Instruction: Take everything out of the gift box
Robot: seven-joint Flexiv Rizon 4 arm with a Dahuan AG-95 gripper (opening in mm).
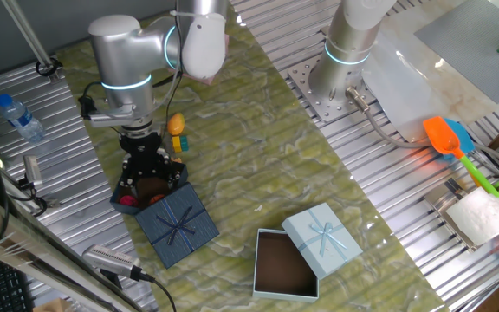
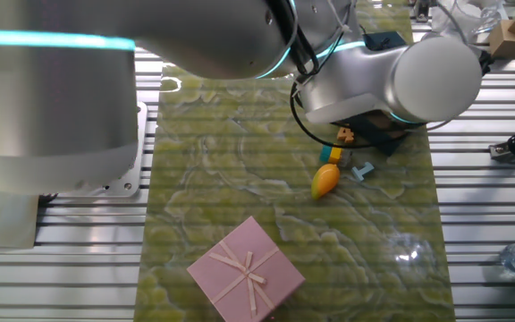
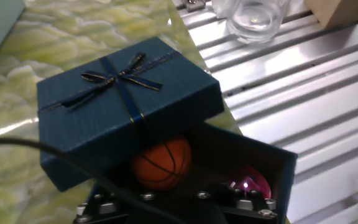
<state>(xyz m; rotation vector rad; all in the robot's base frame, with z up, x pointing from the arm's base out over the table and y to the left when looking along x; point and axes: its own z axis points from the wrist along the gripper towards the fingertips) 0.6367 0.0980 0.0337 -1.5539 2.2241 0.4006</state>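
The navy gift box point(image 1: 125, 192) stands open at the table's left edge, and its ribboned lid point(image 1: 178, 225) leans against its near side. My gripper point(image 1: 150, 176) hangs right over the box opening; it is open. In the hand view the lid point(image 3: 123, 99) partly covers the box point(image 3: 275, 163). Inside lie an orange basketball toy point(image 3: 162, 163) and a pink toy point(image 3: 253, 184). On the table beyond the box lie an orange toy point(image 2: 326, 179), a yellow piece point(image 2: 345, 135) and a teal piece point(image 2: 362, 170).
A light blue box point(image 1: 284, 263) with a brown inside and its lid point(image 1: 323, 238) sit at the front middle. A pink box point(image 2: 247, 268) stands farther along the mat. A water bottle point(image 1: 20, 117) lies to the left, and a glass point(image 3: 253, 15) stands near the gift box.
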